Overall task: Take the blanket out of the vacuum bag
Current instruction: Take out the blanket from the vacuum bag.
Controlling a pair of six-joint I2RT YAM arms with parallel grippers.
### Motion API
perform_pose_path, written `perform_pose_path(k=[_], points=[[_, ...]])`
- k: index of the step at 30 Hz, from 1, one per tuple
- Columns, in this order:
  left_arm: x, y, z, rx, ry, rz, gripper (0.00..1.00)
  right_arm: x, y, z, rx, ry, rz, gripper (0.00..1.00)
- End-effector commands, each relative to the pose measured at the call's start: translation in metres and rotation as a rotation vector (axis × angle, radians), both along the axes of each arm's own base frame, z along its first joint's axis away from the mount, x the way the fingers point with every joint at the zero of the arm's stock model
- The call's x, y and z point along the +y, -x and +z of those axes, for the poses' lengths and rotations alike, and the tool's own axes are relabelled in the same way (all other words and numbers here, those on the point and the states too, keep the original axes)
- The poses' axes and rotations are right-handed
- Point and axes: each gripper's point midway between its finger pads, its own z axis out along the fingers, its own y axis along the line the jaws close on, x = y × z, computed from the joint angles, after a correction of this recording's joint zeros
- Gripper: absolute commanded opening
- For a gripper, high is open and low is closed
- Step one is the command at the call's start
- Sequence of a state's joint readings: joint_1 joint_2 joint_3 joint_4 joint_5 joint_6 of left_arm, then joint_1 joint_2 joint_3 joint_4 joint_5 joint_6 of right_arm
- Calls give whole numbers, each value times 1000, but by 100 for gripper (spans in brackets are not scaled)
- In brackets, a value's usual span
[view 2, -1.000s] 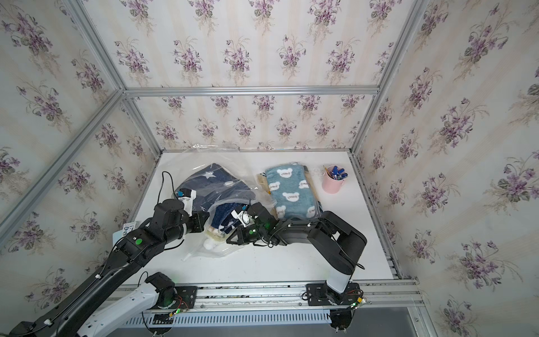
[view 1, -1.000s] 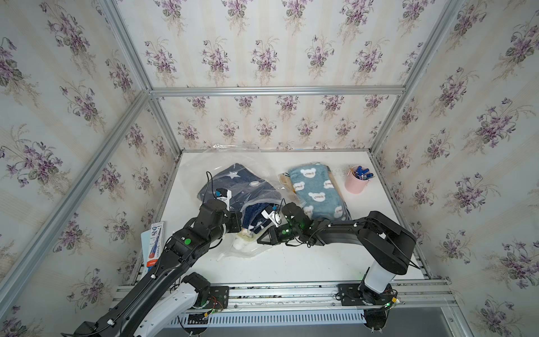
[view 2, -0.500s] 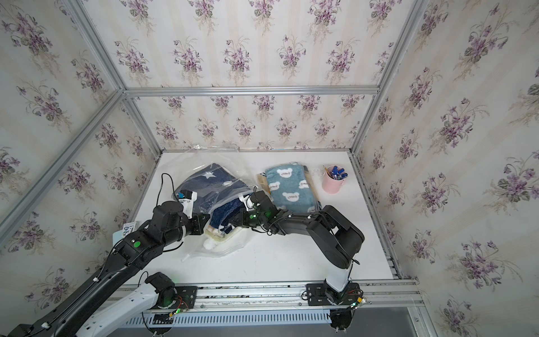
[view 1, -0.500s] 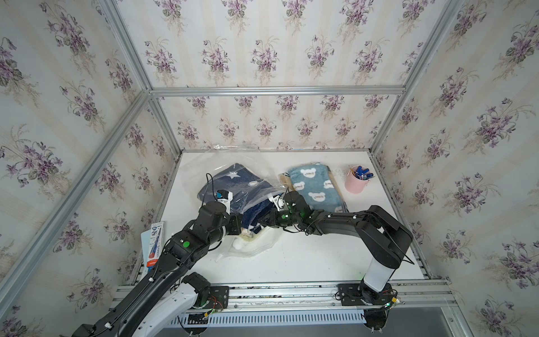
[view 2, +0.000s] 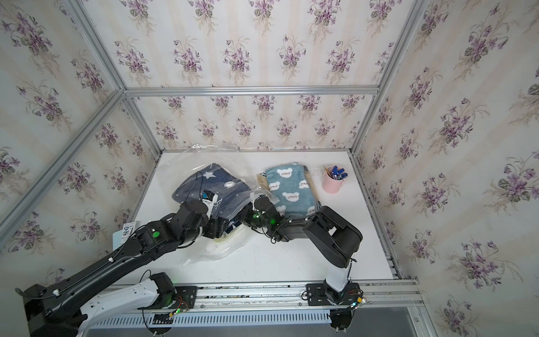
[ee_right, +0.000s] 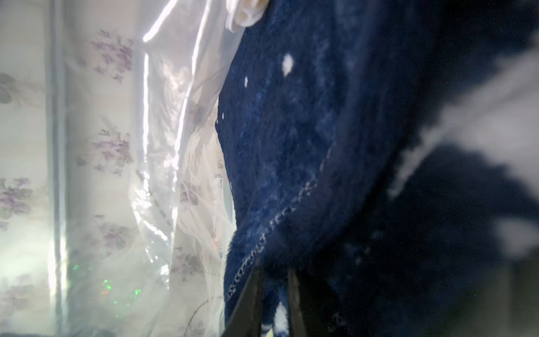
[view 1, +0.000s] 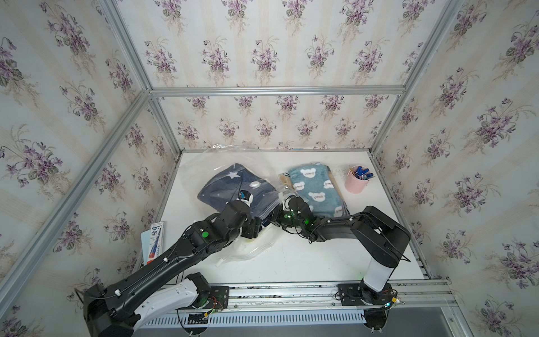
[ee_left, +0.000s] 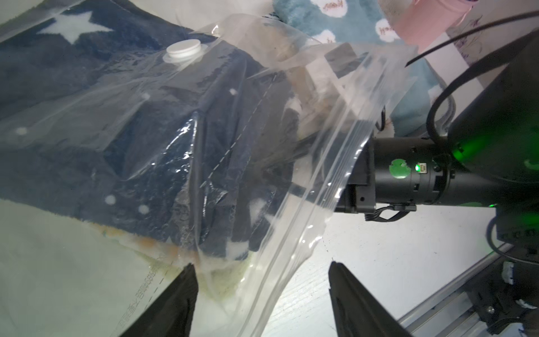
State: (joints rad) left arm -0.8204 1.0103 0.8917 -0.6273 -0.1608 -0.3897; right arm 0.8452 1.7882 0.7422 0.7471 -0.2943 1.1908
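Now that my left gripper (ee_left: pixel 261 264) has sprung wide and empty, the bag (ee_left: pixel 344 96) lies unheld. My right gripper (ee_right: pixel 274 271) straddles blanket (ee_right: pixel 291 146) narrowly; hold uncertain.

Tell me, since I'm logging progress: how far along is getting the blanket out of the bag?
Done: the bag is open at its mouth and the right gripper is inside it. In hand: its fingers sit close around a blanket fold, grip unclear; the left gripper is open at the bag's edge, holding nothing. Left: the blanket lies almost wholly inside, so the pull-out remains.
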Motion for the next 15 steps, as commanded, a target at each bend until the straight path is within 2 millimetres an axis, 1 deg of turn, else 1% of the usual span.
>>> perform_pose_path(k=[1, 3, 6, 9, 10, 11, 12, 14, 15], points=[[4, -8, -2, -63, -161, 15, 78, -1, -12, 23, -26, -90, -76, 26], [0, -7, -5, -73, -218, 0, 81, -2, -12, 24, -19, -94, -79, 30], [6, -9, -13, -84, -298, 22, 82, -5, -8, 28, -21, -110, -94, 33], [9, -13, -22, -78, -356, 36, 80, -11, -4, 31, -14, -125, -118, 39], [10, -14, -25, -78, -372, 45, 77, -14, -2, 31, -8, -130, -124, 40], [13, -16, -25, -84, -388, 61, 71, -16, 0, 31, -7, -132, -130, 41], [15, -19, -27, -91, -403, 77, 62, -19, 2, 30, -2, -130, -141, 42], [17, -22, -28, -99, -426, 101, 35, -25, 5, 28, 3, -125, -168, 44], [19, -23, -27, -102, -432, 116, 25, -28, 6, 26, 3, -119, -179, 44]])
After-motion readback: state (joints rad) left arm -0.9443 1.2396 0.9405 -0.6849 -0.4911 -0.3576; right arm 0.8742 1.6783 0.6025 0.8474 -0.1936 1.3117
